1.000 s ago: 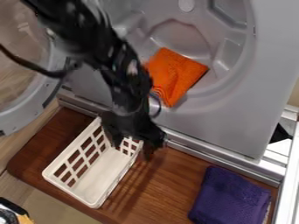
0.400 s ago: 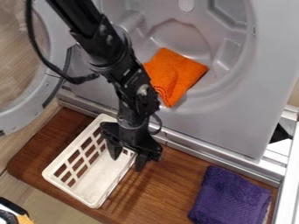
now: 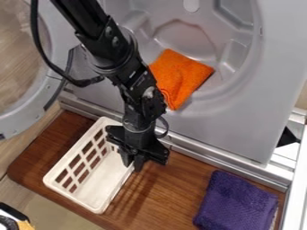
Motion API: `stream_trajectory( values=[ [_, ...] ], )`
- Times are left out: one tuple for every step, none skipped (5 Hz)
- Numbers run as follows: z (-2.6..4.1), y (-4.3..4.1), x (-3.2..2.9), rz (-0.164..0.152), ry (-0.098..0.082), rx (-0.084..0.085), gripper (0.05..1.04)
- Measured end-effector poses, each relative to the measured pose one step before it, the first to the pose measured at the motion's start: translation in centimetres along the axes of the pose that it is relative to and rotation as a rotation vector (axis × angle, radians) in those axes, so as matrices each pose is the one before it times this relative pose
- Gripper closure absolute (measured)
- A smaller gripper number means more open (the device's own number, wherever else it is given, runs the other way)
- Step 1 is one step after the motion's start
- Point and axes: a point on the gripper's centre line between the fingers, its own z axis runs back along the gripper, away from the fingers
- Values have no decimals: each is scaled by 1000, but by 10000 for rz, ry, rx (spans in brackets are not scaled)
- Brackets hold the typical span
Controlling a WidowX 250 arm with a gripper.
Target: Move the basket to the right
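At seven o'clock: white basket, pinched at its upper right edge.
Left to right: basket, open side up, on the wooden desk; claw, between six and seven o'clock, fingertips nearly together, apparently shut on the basket's three-o'clock wall; orange cloth, one o'clock, in the grey drum; purple cloth, five o'clock, on the desk. Hazards, as judged: an off-centre hold on a thin wall may let the basket swivel or slip; too long a drag toward three o'clock could shove the purple cloth.
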Motion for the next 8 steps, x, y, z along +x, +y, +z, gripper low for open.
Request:
stream_trajectory(
  values=[
    [-13, 71, 108, 105, -73, -166, 983],
    [1033, 401, 71, 127, -47, 191, 988],
    [1775, -321, 124, 424, 106, -243, 993],
    [1807, -1174, 322, -229, -84, -119, 998],
    [1638, -2550, -19, -266, -367, -378, 998],
    [346, -2453, -560, -347, 11, -324, 998],
    [528, -3778, 183, -512, -367, -795, 998],
    [187, -2849, 600, -515, -311, -557, 998]
  ],
)
